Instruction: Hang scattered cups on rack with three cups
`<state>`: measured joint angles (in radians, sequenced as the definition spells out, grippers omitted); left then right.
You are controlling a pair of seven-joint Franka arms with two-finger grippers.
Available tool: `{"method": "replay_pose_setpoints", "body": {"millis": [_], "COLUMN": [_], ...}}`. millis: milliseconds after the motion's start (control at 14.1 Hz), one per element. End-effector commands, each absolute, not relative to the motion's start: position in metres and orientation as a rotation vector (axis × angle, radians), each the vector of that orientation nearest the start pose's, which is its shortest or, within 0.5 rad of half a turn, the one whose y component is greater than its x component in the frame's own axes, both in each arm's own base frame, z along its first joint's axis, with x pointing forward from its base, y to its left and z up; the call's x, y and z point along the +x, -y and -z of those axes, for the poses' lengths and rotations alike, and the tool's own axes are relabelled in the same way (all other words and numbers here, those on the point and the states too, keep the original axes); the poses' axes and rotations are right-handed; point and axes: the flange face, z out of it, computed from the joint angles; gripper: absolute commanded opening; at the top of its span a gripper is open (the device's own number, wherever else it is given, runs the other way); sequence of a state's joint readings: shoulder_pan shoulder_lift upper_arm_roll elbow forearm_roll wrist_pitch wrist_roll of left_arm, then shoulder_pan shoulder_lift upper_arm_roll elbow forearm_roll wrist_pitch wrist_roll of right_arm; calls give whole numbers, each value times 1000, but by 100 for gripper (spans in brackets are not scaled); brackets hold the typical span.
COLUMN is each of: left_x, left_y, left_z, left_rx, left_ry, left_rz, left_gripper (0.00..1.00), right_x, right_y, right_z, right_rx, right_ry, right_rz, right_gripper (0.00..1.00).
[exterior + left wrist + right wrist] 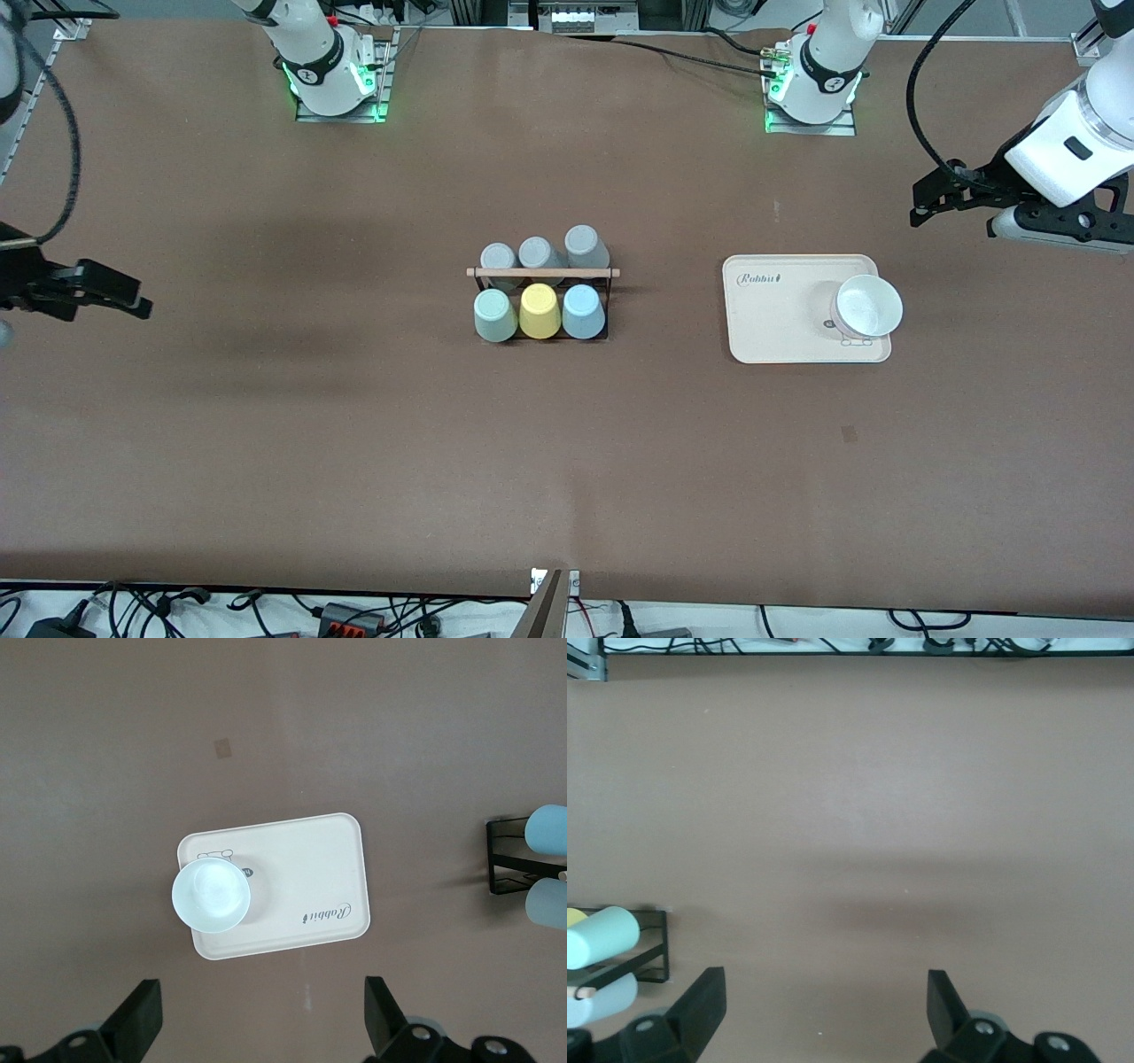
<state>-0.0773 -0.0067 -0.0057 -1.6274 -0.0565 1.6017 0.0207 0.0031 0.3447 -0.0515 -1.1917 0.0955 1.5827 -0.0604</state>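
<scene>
Standing mid-table: the rack (542,297), a black wire frame with a light wooden rod across its top, well apart from both grippers.
Cups nearer the front camera: mint-green cup (494,315) toward the right arm's end, yellow cup (539,311) in the middle, light blue cup (583,311) toward the left arm's end, all three mouth-down on the rack and touching side by side.
Cups farther from the front camera: three grey cups (541,252) in a row on the same rack, also inverted.
Tray: beige tray (780,332) on the table between the rack and the left arm's end, carrying a white bowl (868,307) near its edge.
Left gripper (261,1014): up in the air over bare table past the tray, fingers spread wide, holding nothing.
Right gripper (824,1010): over bare table at the right arm's end, fingers wide apart and empty; the mint-green cup appears just at the edge of its wrist view, probably still well clear of it.
</scene>
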Motion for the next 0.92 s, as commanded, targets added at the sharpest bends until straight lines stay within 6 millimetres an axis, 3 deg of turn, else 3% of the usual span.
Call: {"method": "replay_pose_setpoints", "body": {"millis": [0,212,425,850], "left_x": [549,549,549,549], "left_y": [52,50,50,52], "left_z": [-611,-611,-611,-612], "left_rx": [-3179,-3179,-3179,-3179], "left_ry": [-179,-174,-174,-177], "left_rz": [-36,-36,-36,-34], "left_gripper": [100,100,100,100], "right_x": [640,621,582,543], "right_y": [3,4,5,5], "right_z": [-600,-588,-576,-576], "right_rx": [-3146,-3159,-3153,-3144], "right_ry": [93,97,91,86], "right_rz": [60,91,132,101], "right_gripper": [100,100,100,100]}}
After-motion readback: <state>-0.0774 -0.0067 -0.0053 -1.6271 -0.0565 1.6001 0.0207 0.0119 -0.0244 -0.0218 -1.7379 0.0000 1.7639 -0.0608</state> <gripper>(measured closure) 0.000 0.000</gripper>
